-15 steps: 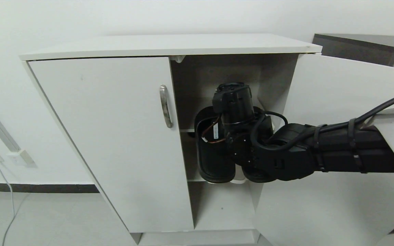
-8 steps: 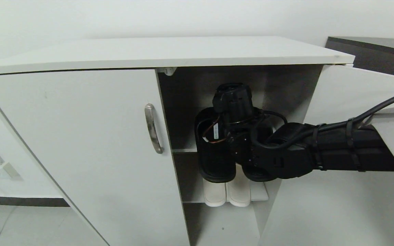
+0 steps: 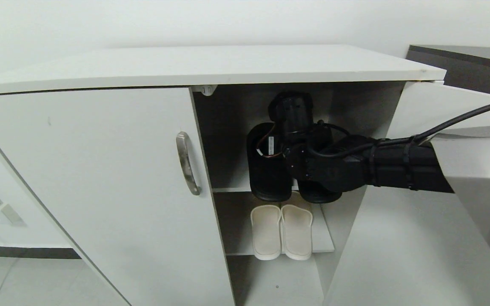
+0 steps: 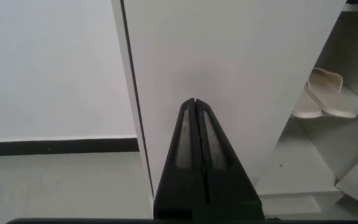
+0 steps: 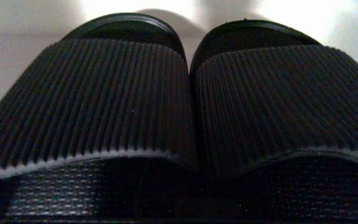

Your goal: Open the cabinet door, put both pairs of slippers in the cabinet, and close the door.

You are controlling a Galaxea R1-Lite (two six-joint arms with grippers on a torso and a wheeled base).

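The white rectangular wooden cabinet [image 3: 206, 63] stands against a white wall. Its right door panel [image 3: 398, 238] is swung open; its left door panel [image 3: 100, 178] is closed.

The right gripper [image 3: 296, 144] is inside the upper compartment, against the pair of black ribbed rubber slippers [image 3: 268, 174]. Their heels overhang the front edge of the upper shelf. Whether the gripper is clamped on them cannot be told.

The pair of cream smooth slippers [image 3: 281, 231] lies side by side, touching, on the middle shelf [image 3: 323, 238], heels outward.

The left gripper [image 4: 195, 109] is pressed together with nothing between, facing the closed door.

A curved metal handle [image 3: 186, 162] is mounted upright near that door's inner edge.
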